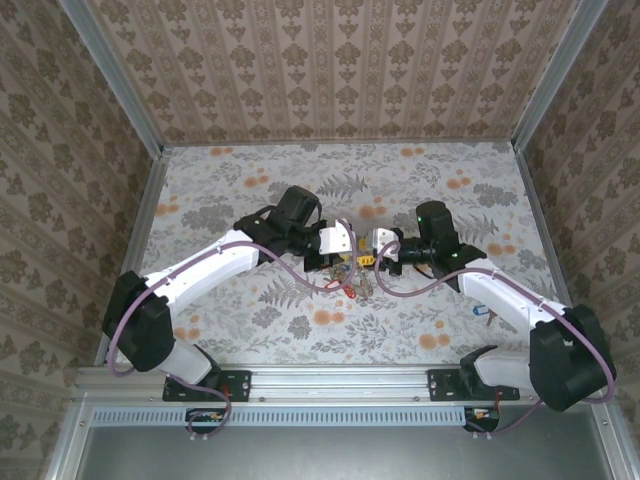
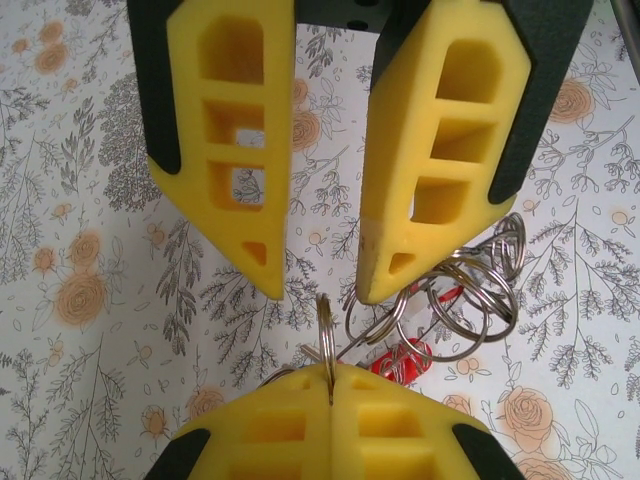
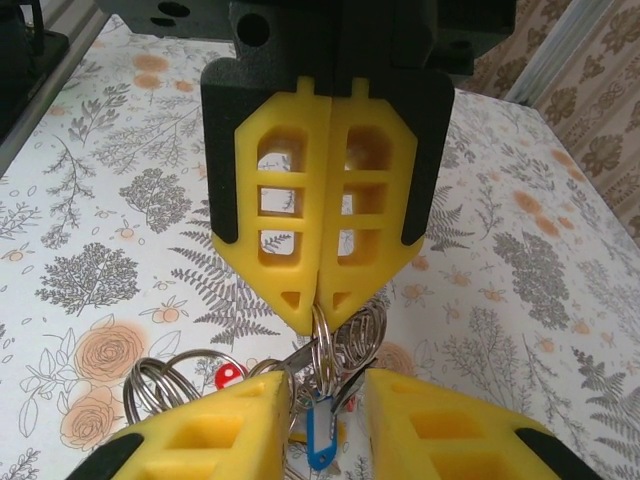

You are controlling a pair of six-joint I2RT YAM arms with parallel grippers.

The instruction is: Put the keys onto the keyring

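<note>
Left hand (image 2: 330, 388) clenched on the keyring (image 2: 327, 320), low centre of the left wrist view; right hand (image 2: 322, 292) released, straddling the blue-tagged key (image 3: 318, 445). Likely light, stiff, slippery, swinging metal: pinch its flat bow

The table (image 1: 250, 190) has a pale surface printed from edge to edge with grey ferns, leaves and orange roses. Walls (image 1: 340, 70) papered in a brown damask stripe rise from its far, left and right edges, and a metal post (image 1: 108, 70) stands at each far corner. An aluminium rail (image 1: 340, 383) runs along the near edge.
</note>
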